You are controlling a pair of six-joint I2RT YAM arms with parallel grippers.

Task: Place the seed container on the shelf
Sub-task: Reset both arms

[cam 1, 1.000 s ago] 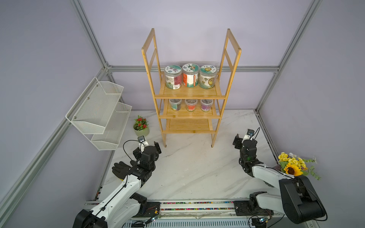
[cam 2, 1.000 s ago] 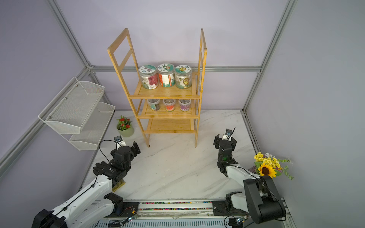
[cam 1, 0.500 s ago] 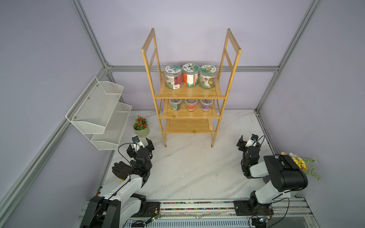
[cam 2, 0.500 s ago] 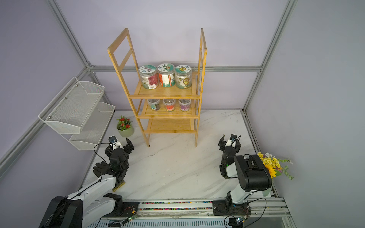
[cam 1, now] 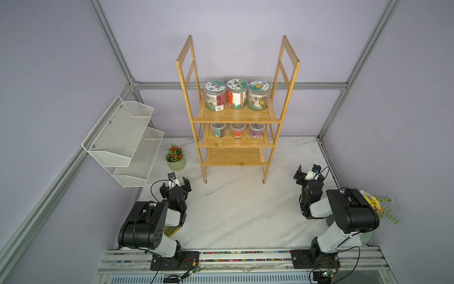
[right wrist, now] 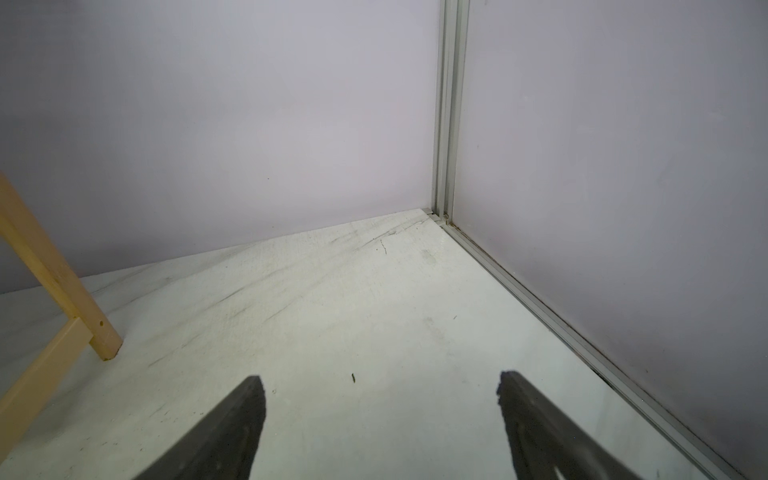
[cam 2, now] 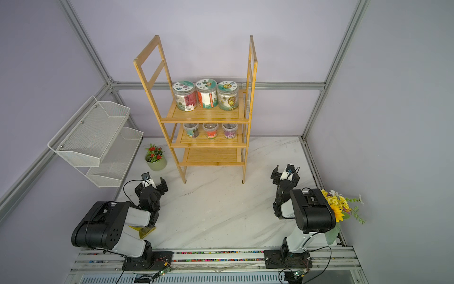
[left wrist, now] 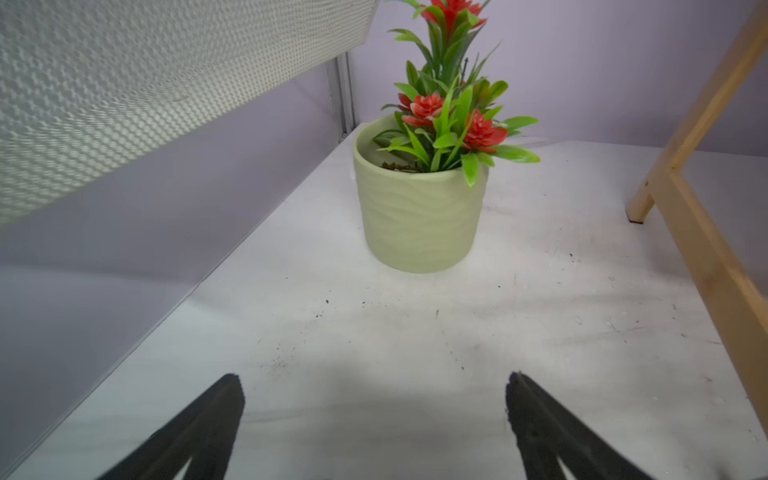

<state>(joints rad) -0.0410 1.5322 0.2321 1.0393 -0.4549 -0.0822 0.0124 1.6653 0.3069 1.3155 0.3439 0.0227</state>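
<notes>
Across the cell floor you have the white marbled desk [cam 1: 233, 211]. At its back, near the far wall, the bamboo shelf [cam 1: 235, 120] stands upright on its feet. On the wall to the robot's left hangs a white wire basket [cam 1: 122, 137] with two tiers, raised above the desk.

Both arms sit folded low by the front rail, the left arm [cam 1: 147, 221] on the basket side and the right arm [cam 1: 348, 214] by the opposite wall. They are well apart from each other and from the shelf. A bunch of yellow flowers [cam 2: 339, 206] shows just behind the right arm. A green pot [cam 1: 176, 164] of red flowers stands on the desk between basket and shelf.

Three labelled jars [cam 1: 237, 97] stand upright in a close row on the shelf's top tier, and three smaller tubs [cam 1: 237, 130] line the middle tier.

Your left gripper [left wrist: 374, 382] is released, fingers spread wide over bare desk, facing the pot. Your right gripper [right wrist: 380, 384] is also spread wide, grasping nothing, facing the corner.
</notes>
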